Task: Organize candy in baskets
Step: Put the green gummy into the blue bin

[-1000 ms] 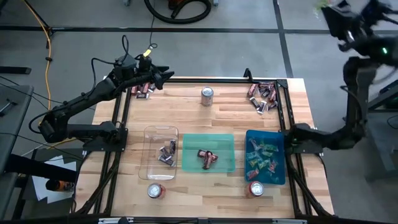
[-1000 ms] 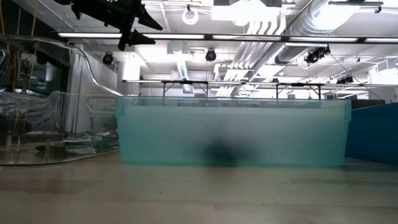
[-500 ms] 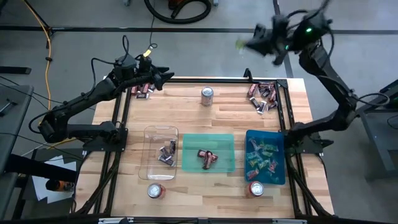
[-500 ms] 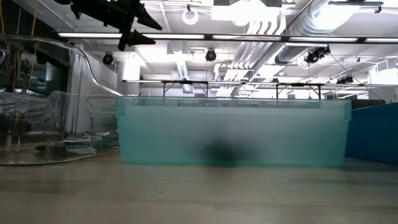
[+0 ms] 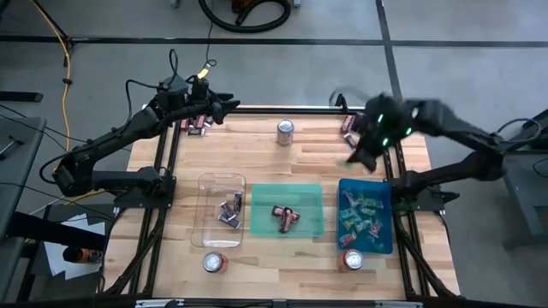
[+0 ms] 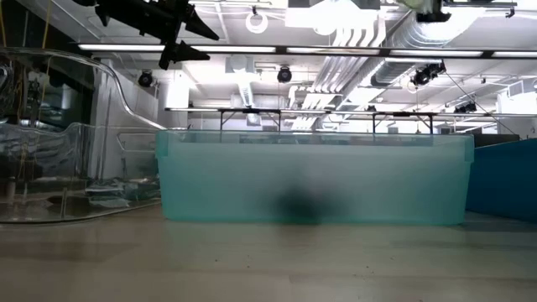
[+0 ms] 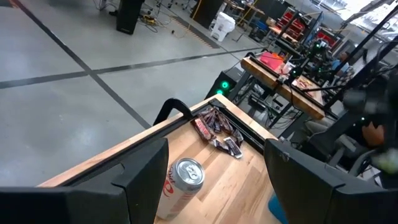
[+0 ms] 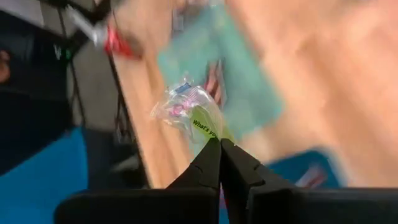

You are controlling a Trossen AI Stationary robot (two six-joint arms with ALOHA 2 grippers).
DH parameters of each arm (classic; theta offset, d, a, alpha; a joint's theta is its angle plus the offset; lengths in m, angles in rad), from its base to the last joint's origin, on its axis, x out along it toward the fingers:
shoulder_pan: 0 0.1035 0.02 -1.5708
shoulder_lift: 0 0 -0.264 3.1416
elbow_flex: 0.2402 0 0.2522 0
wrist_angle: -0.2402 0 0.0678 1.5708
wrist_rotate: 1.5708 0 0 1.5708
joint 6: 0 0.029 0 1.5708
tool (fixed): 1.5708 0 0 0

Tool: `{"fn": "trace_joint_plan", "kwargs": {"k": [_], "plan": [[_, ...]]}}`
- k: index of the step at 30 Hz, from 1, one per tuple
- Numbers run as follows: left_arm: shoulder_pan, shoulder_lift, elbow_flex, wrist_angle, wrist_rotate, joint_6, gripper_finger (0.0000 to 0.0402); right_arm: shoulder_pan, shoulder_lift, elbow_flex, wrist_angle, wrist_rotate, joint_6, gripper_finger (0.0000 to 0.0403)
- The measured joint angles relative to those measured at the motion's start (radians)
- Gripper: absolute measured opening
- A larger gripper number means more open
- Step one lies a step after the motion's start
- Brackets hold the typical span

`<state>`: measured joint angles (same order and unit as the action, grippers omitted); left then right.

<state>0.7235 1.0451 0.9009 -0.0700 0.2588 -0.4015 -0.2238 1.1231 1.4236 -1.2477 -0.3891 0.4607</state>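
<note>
My right gripper (image 8: 219, 144) is shut on a light green and pink wrapped candy (image 8: 193, 112). It hangs blurred (image 5: 354, 159) over the table's far right, between a loose candy pile (image 5: 360, 133) and the blue basket (image 5: 366, 216) of green and pink candies. The clear basket (image 5: 222, 210) and the green basket (image 5: 287, 210) each hold a few dark candies. My left gripper (image 5: 224, 104) stands open in the air beside a second candy pile (image 5: 199, 122) at the far left corner, with nothing between its fingers (image 7: 146, 171). My right gripper pinches one end of the candy's wrapper (image 8: 209, 132) between its two fingertips. The rest of the candy sticks out past the tips, clear of the table. The fingers slant downward toward the table.
Three drink cans stand on the wood: one at the far middle (image 5: 285, 131), one near the clear basket (image 5: 214, 262) and one near the blue basket (image 5: 352, 259). A black metal frame (image 5: 167, 162) runs along the left, right and far edges.
My right gripper, still shut on the candy, has swung fast from beyond the table's far right corner, leftward along the far edge. It has then come down and toward the near edge over the table's far right, tipping to point downward.
</note>
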Motion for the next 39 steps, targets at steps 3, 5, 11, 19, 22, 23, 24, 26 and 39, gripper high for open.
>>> {"fn": "trace_joint_plan", "kwargs": {"k": [3, 5, 11, 19, 22, 23, 24, 26, 39], "plan": [[0.000, 0.000, 0.000, 0.000, 0.000, 0.002, 0.0252, 0.119, -0.031, -0.168, 0.023, -0.026, 0.139, 0.0000], [0.000, 0.000, 0.000, 0.000, 0.000, 0.002, 0.0252, 0.194, -0.054, -0.257, -0.013, -0.040, 0.222, 0.0000], [0.000, 0.000, 0.000, 0.000, 0.000, 0.010, 0.0252, 0.372, -0.185, -0.450, -0.126, -0.057, 0.569, 0.0000], [0.000, 0.000, 0.000, 0.000, 0.000, 0.012, 0.0252, 0.609, -0.249, -0.668, 0.375, -0.076, 0.966, 0.0000], [0.000, 0.000, 0.000, 0.000, 0.001, 0.036, 0.0252, 0.672, -0.202, -0.737, 0.489, -0.052, 1.023, 0.0000], [0.000, 0.000, 0.000, 0.000, 0.001, 0.044, 0.0252, 0.687, -0.182, -0.753, 0.510, -0.049, 1.023, 0.0000], [0.000, 0.000, 0.000, 0.000, 0.000, 0.046, 0.0252, 0.700, -0.161, -0.765, 0.519, -0.047, 1.023, 0.0000], [0.001, 0.000, 0.000, 0.000, 0.000, 0.046, 0.0252, 0.716, -0.120, -0.782, 0.506, -0.027, 1.011, 0.0000], [0.001, 0.000, 0.000, -0.007, 0.000, 0.056, 0.0252, 0.721, 0.101, -0.799, 0.529, 0.093, 0.947, 0.0000]]}}
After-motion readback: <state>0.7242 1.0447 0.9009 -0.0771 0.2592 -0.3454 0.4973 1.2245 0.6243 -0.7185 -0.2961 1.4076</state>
